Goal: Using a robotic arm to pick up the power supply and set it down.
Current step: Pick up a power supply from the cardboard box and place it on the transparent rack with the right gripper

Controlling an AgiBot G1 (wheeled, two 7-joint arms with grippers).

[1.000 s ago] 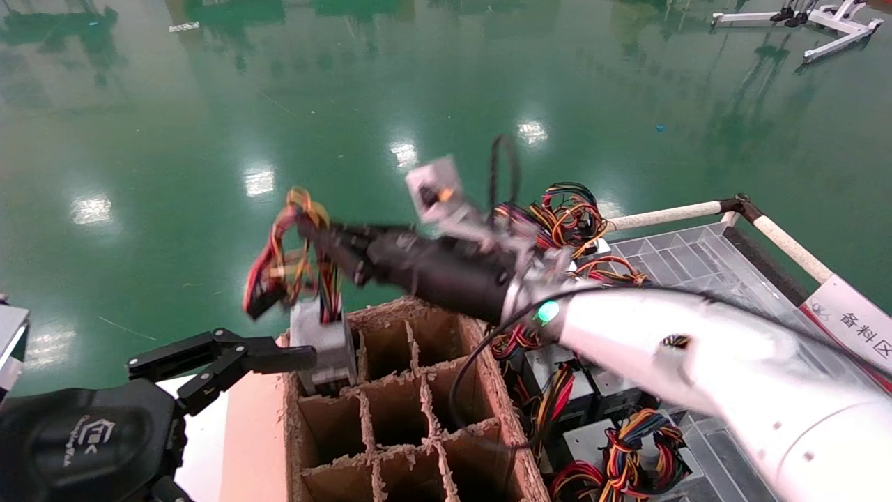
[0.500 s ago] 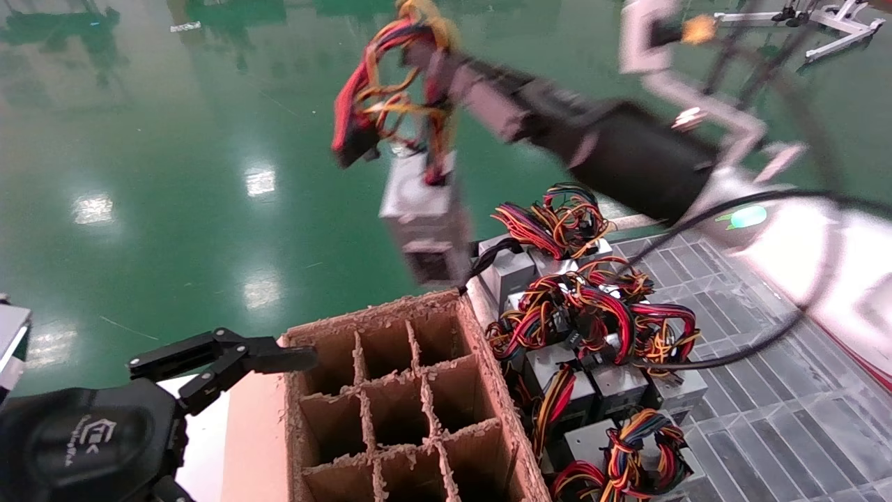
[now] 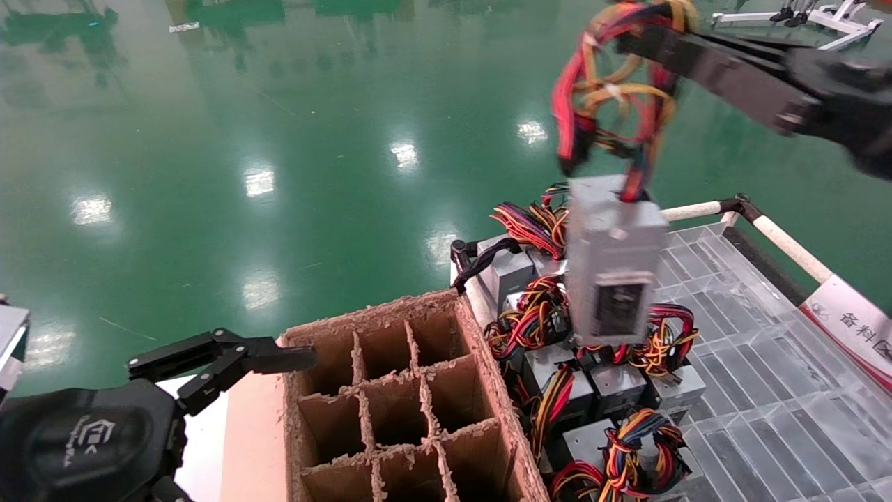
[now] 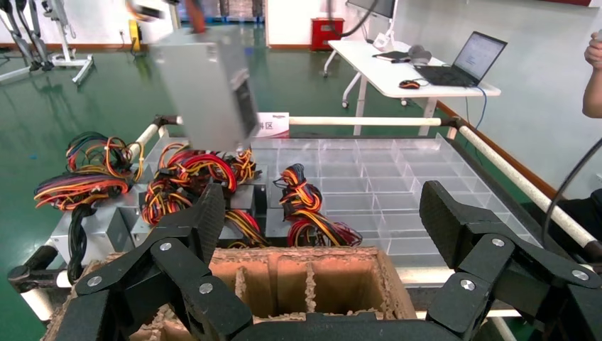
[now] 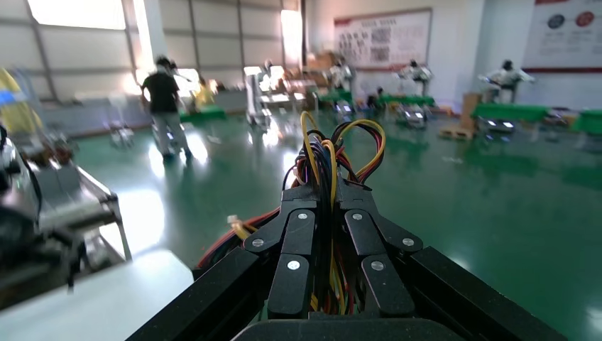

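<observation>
While clamped, right gripper (image 3: 655, 42) on power supply (image 3: 613, 261) wires.

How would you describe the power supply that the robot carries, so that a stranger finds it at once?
Look above the clear tray to the right of the cardboard divider box. A grey metal power supply hangs there by its coloured wires, clamped in the right gripper. Unlike the other supplies lying in the tray, it is in the air.
</observation>
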